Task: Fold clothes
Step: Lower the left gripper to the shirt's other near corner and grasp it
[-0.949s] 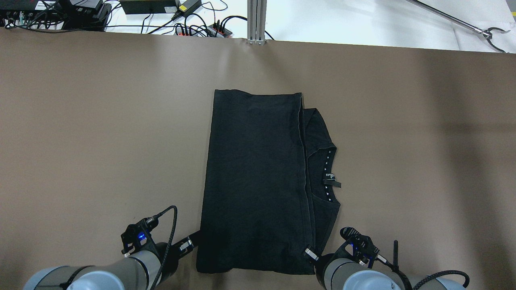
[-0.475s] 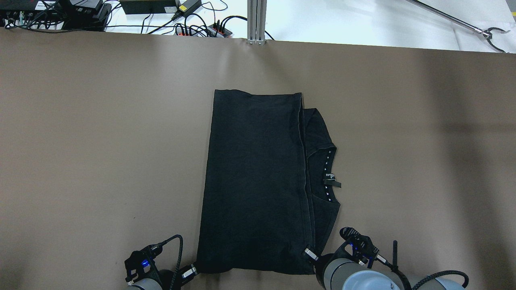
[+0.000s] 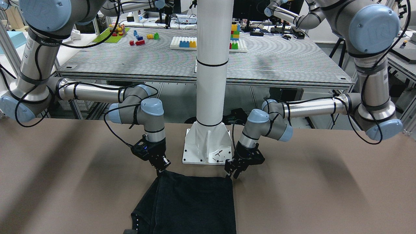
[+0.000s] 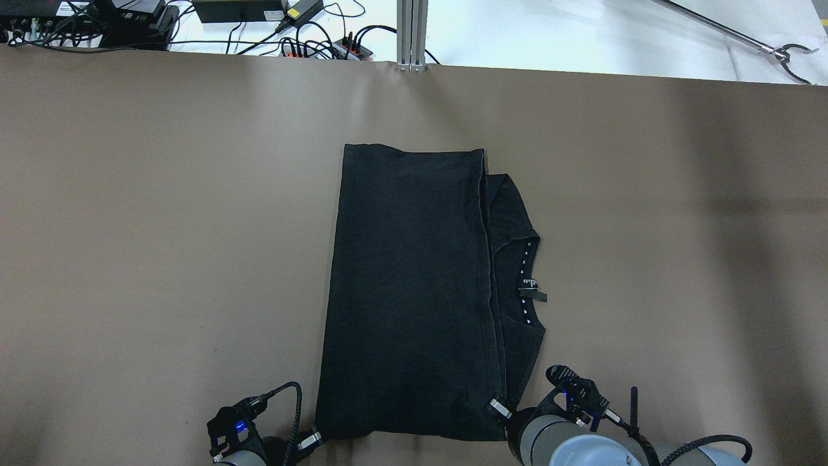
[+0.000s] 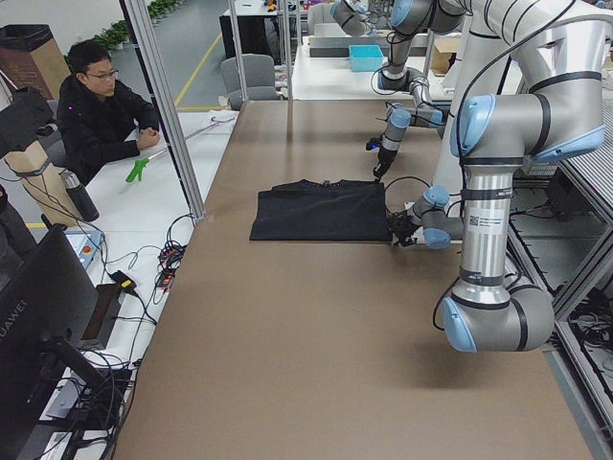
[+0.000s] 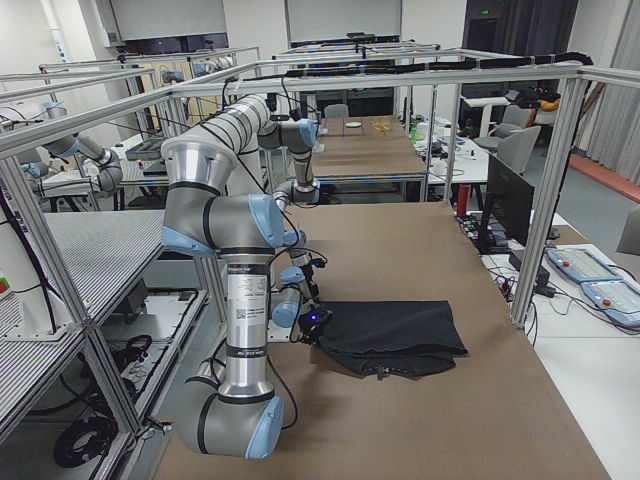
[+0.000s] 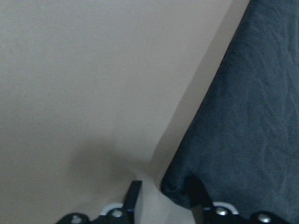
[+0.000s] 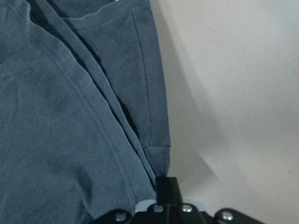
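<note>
The black cloth (image 4: 407,291) lies flat on the brown table (image 4: 129,226), folded into a long rectangle with the collar and label showing at its right side. It also shows in the front view (image 3: 195,204). My left gripper (image 4: 312,440) is low at the cloth's near left corner. In the left wrist view (image 7: 163,200) its fingers stand apart with the corner of the cloth (image 7: 252,116) between them. My right gripper (image 4: 495,406) is at the near right corner. In the right wrist view (image 8: 166,186) it looks shut on the hem of the cloth (image 8: 70,116).
The white pillar base (image 3: 208,148) stands just behind the cloth's near edge, between the two grippers. Cables and power strips (image 4: 310,39) lie beyond the table's far edge. A person (image 5: 101,110) sits off the table's far side.
My left gripper has drawn back toward the near table edge and now sits at the cloth's near left corner. The right gripper and the cloth have not moved.
</note>
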Action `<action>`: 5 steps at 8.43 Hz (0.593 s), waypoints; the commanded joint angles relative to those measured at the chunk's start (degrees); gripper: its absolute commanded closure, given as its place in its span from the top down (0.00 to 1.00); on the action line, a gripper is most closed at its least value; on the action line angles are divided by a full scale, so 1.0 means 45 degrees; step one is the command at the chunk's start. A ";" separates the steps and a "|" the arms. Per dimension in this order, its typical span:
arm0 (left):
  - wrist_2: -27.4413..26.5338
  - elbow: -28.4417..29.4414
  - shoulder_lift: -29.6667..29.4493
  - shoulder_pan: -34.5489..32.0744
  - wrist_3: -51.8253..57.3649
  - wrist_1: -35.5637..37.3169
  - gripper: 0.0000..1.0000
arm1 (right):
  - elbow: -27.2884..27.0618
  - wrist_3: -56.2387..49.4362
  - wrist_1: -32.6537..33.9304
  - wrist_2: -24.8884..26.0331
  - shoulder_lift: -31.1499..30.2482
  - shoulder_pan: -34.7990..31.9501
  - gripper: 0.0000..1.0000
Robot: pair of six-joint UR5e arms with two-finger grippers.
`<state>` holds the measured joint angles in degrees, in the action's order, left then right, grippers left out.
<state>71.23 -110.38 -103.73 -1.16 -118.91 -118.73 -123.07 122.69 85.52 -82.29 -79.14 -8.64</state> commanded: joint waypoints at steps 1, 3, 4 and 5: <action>0.0011 0.0154 -0.0286 0.0003 0.0000 -0.0003 0.22 | 0.0044 0.0000 0.0019 0.0006 -0.0029 -0.0013 0.00; 0.0030 0.0272 -0.0483 -0.0016 -0.0020 -0.0003 0.00 | 0.0045 0.0000 0.0018 0.0006 -0.0010 -0.0013 0.00; 0.0030 0.0214 -0.0484 -0.0016 -0.0020 -0.0003 0.00 | 0.0025 0.0000 -0.0001 0.0006 -0.0010 -0.0013 0.00; 0.0107 0.0078 -0.0445 -0.0055 -0.0001 -0.0003 0.00 | 0.0006 0.0000 -0.0001 0.0006 -0.0010 -0.0013 0.00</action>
<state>71.36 -109.38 -105.75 -1.22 -118.99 -118.74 -122.90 122.69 85.55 -82.26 -79.22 -8.70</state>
